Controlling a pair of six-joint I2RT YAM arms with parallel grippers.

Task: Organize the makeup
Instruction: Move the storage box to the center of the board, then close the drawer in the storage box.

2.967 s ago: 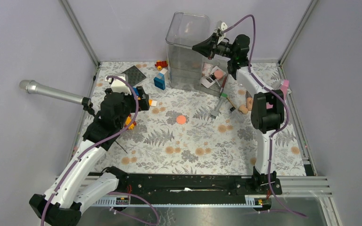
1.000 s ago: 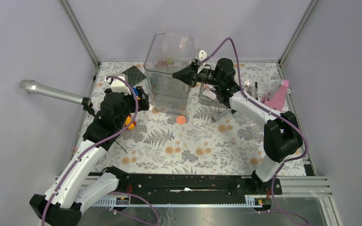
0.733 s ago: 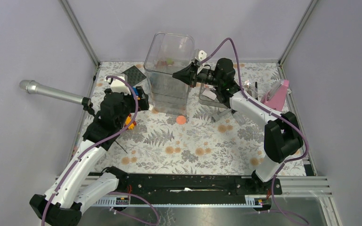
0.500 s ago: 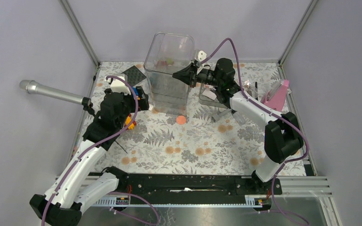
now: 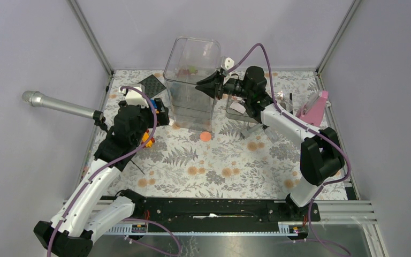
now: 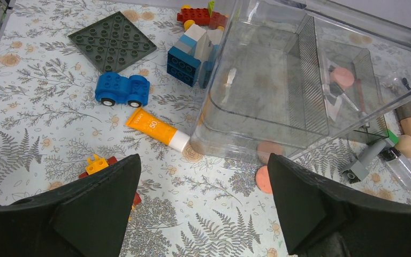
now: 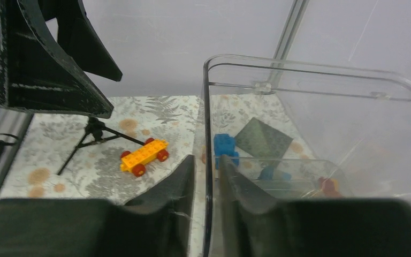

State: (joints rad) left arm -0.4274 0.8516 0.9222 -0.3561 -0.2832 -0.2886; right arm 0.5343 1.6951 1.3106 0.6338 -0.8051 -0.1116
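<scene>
A tall clear container (image 5: 190, 80) stands on the floral mat, and my right gripper (image 5: 199, 85) is at its top rim. In the right wrist view the rim wall (image 7: 207, 107) runs between the two fingers with a thin gap on each side, so my right gripper (image 7: 207, 160) is slightly open. A coral disc (image 6: 264, 179) lies by the container's base. Beyond it are a grey tube with a green cap (image 6: 369, 155) and tan-handled brushes (image 6: 409, 123). A small clear tray (image 5: 241, 110) holds a pink disc (image 6: 343, 76). My left gripper (image 6: 203, 209) hangs open over the mat.
An orange tube (image 6: 158, 127), a blue toy car (image 6: 122, 89), a dark baseplate (image 6: 113, 41) and blue blocks (image 6: 192, 51) lie left of the container. A yellow toy car (image 7: 143, 155) sits near the left arm. A silver microphone (image 5: 59, 105) stands on a small black tripod on the mat.
Since three seconds ago the right arm brought the clear container from the back right to the left. In the last half second its fingers have parted slightly off the rim. The left arm is still.
</scene>
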